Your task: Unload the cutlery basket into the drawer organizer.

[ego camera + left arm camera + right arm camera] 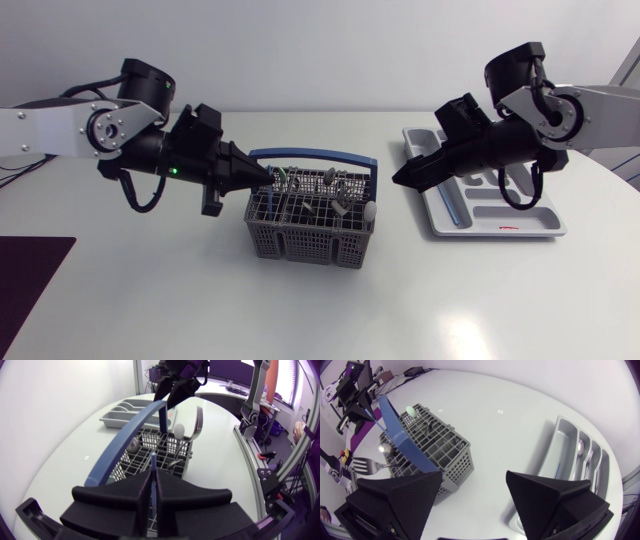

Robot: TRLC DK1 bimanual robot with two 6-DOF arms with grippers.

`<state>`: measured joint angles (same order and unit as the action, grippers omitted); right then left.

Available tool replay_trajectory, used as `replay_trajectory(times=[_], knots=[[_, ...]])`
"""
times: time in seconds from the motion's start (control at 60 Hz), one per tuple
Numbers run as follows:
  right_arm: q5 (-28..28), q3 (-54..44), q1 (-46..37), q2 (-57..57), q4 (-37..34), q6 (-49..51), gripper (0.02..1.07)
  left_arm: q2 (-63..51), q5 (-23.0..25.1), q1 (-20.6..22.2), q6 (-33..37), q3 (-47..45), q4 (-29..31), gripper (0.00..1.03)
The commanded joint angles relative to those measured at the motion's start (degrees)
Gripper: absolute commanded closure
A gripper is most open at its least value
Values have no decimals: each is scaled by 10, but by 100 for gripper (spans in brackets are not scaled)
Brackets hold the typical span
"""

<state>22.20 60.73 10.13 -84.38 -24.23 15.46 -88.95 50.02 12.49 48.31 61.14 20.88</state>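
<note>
2 silver-grey arms (50, 128) (605, 100), black wedge grippers (262, 178) (402, 180)

Overhead and wrist views, common basket (300, 240)

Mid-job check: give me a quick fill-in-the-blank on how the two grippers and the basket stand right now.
The cutlery basket has a ____ handle.
The right gripper is ____, with nothing in it.
The left gripper is ____ on a thin piece over the basket.
Missing words: blue; open; shut.

White table (480, 300); dark maroon rectangular mat (30, 275) at its left edge.
</note>
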Motion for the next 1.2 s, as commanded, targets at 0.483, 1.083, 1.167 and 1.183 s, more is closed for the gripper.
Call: replay_trajectory(times=[0.483, 1.083, 1.167, 1.183], knots=[[43, -25, 89, 197, -37, 32, 15, 193, 75, -24, -183, 49, 25, 97], [83, -3, 261, 77, 8, 27, 16, 154, 211, -63, -284, -22, -9, 97], [83, 4, 270, 51, 23, 24, 16, 152, 215, -63, -283, -30, -18, 97], [83, 5, 273, 47, 23, 24, 16, 152, 216, -62, -282, -31, -20, 97]])
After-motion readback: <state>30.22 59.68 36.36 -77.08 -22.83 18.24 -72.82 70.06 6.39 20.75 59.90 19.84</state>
